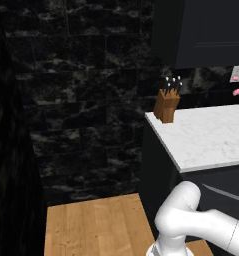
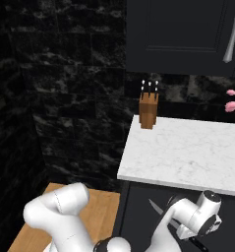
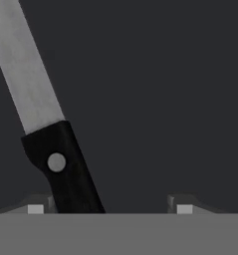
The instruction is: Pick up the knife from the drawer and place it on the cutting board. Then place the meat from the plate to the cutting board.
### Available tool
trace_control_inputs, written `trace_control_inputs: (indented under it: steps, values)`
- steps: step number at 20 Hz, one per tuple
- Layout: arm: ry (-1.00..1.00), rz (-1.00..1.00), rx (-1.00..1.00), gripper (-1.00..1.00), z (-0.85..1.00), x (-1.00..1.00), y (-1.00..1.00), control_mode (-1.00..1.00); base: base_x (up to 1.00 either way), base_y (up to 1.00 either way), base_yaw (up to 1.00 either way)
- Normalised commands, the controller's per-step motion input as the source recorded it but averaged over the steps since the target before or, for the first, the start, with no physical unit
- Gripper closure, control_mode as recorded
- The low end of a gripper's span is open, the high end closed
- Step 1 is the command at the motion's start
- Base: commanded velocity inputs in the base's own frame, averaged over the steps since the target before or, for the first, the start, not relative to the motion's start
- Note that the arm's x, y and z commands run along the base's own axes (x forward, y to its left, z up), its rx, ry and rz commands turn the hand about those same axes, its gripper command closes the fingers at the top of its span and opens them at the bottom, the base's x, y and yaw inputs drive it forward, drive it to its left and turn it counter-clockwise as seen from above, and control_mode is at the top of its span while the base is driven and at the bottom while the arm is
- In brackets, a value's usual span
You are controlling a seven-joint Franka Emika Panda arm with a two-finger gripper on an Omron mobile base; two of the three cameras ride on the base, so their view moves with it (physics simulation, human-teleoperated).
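Knife [image 3: 46, 124] lying on the dark drawer [image 3: 155, 99] floor, gripper [image 3: 108, 206] open just over its handle, left fingertip [image 3: 36, 208] beside the handle, knife block [image 2: 148, 109] on the counter [image 2: 188, 152] above, pink flowers [image 2: 232, 101] farther along.

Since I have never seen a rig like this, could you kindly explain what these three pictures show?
This is a rendered kitchen with a white robot arm on a driving base. Two pictures come from cameras on the base, behind the arm to its left and right; the third looks along the gripper. On the white marble counter stands a brown wooden knife block. The gripper reaches down over a long silver-bladed, black-handled knife lying on a dark surface. Its fingers stand apart, one beside the handle; I cannot tell whether it grips yet.
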Motion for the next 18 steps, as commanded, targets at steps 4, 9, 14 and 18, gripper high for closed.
trace_control_inputs:
  steps: [4, 9, 14, 18]
  values:
    - [-0.08, 0.0, 0.0, -1.0, -0.17, -0.21, 0.05, -1.0, 0.0, 0.0, 0.0]
    - [-0.04, 0.01, 0.0, -1.0, -0.01, -0.17, 0.2, -1.0, 0.0, 0.0, 0.0]
    - [0.0, 0.01, 0.0, -1.0, -0.28, 0.0, 0.05, -1.0, 0.0, 0.0, 0.0]
    - [0.0, 0.0, 0.0, 1.0, -0.05, 0.0, 0.06, -1.0, 0.0, 0.0, 0.0]
